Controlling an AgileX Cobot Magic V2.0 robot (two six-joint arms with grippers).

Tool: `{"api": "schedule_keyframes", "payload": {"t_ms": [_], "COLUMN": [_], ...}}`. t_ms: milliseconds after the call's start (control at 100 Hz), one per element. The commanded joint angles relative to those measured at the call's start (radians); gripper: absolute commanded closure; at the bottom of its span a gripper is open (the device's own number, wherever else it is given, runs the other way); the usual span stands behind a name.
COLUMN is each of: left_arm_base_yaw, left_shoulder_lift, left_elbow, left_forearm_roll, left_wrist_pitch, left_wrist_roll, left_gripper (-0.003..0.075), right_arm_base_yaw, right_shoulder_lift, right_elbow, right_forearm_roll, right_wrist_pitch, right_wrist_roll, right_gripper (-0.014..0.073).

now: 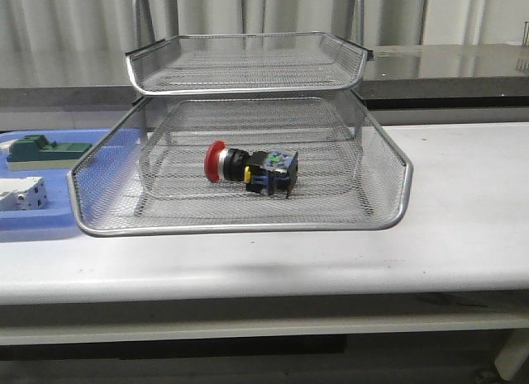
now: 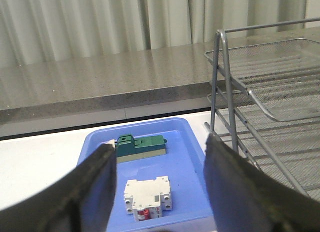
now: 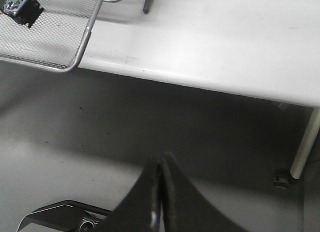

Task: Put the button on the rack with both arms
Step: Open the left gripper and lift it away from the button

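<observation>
The button (image 1: 250, 168), with red head, black body and blue-and-yellow rear block, lies on its side in the lower mesh tray of the silver wire rack (image 1: 388, 204). Its rear block shows in the right wrist view (image 3: 20, 6) inside the rack's corner (image 3: 82, 50). No arm appears in the front view. My left gripper (image 2: 159, 189) is open and empty, above the blue tray, beside the rack's frame (image 2: 225, 92). My right gripper (image 3: 161, 184) is shut and empty, well above table height, off the table's front edge.
A flat blue plastic tray (image 1: 50, 223) stands left of the rack, holding a green block (image 1: 45, 150) and a white-grey block (image 1: 21, 192); both show in the left wrist view, green (image 2: 142, 145) and white (image 2: 148, 195). A grey counter runs behind the table.
</observation>
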Motion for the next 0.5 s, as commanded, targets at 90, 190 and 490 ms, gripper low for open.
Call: {"api": "schedule_keyframes", "payload": {"t_ms": [90, 190, 490], "left_arm_base_yaw": [0.003, 0.003, 0.003], "left_shoulder_lift": [0.003, 0.003, 0.003], "left_elbow": [-0.025, -0.025, -0.025], "left_forearm_roll": [-0.008, -0.008, -0.008], "left_wrist_pitch": [-0.030, -0.025, -0.025], "left_wrist_roll": [-0.010, -0.010, -0.010], "left_gripper": [0.0556, 0.0676, 0.0716], "right_arm_base_yaw": [-0.004, -0.004, -0.004], "right_shoulder_lift": [0.002, 0.002, 0.002], "right_elbow": [-0.028, -0.028, -0.028], "right_forearm_roll": [-0.005, -0.005, -0.005], "right_wrist_pitch": [-0.052, -0.052, -0.060], "right_wrist_roll": [-0.002, -0.002, -0.002], "right_gripper": [0.0653, 0.0653, 0.0653]}}
